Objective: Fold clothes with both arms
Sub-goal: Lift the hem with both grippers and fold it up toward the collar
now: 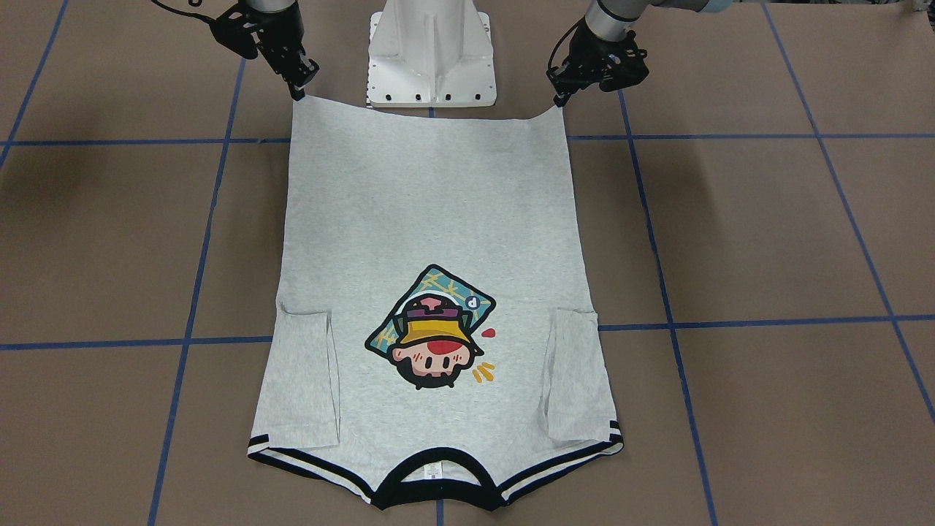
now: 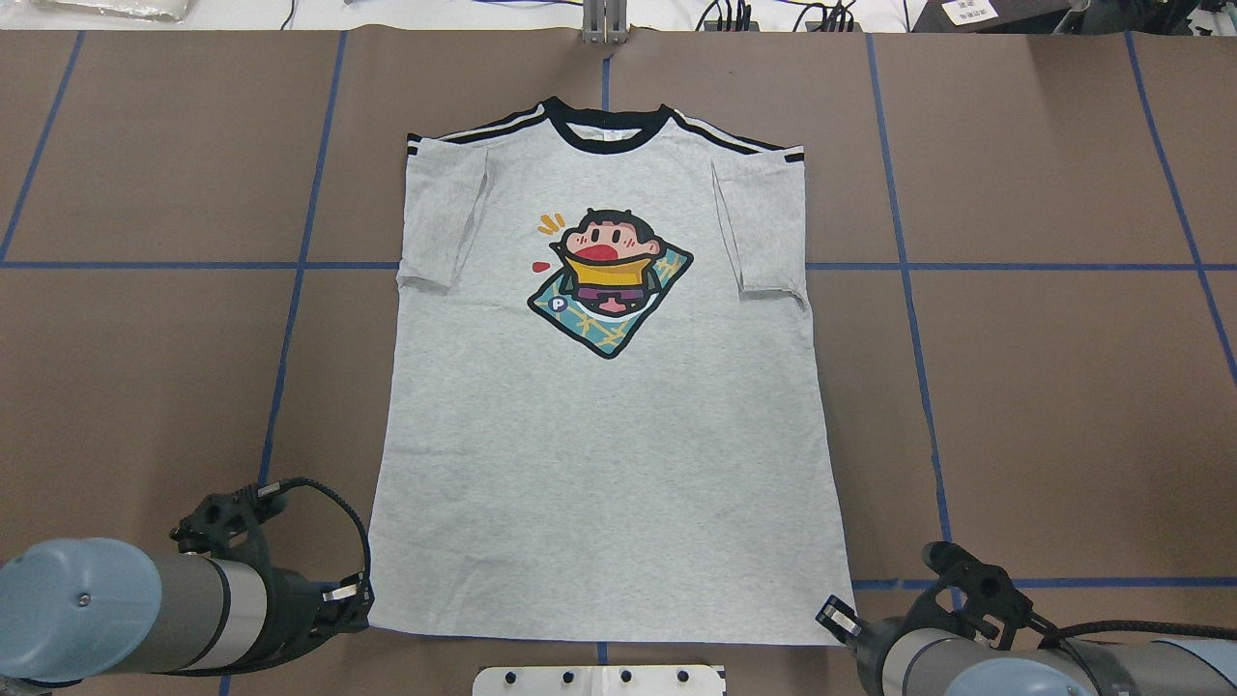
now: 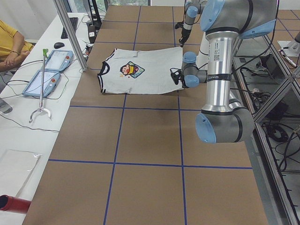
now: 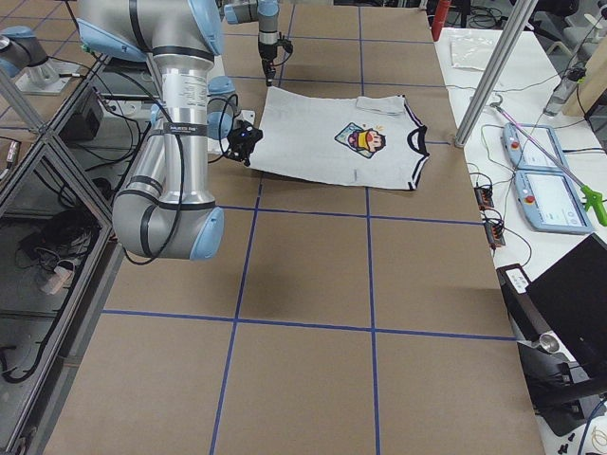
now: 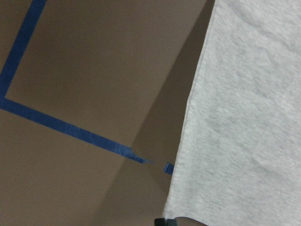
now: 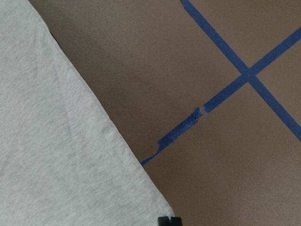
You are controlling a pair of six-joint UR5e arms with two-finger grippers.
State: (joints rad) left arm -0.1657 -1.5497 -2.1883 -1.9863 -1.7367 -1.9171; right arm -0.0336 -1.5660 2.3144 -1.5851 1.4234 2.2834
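The grey T-shirt (image 1: 431, 204) lies flat and print-up on the brown table, its sleeves folded inward, its black collar far from me and its hem near the pedestal. It also shows in the overhead view (image 2: 599, 435). My left gripper (image 1: 561, 100) is shut on one hem corner, at the overhead view's lower left (image 2: 365, 597). My right gripper (image 1: 296, 91) is shut on the other hem corner (image 2: 833, 615). In both wrist views the cloth (image 5: 244, 117) (image 6: 56, 141) casts a shadow on the table, so the corners are slightly raised.
The white pedestal (image 1: 431, 51) stands between the two grippers just behind the hem. Blue tape lines (image 1: 767, 321) cross the table. In the exterior left view a side table with tablets (image 3: 49, 70), a metal post (image 3: 70, 33) and a seated person (image 3: 9, 44) lie beyond the collar end.
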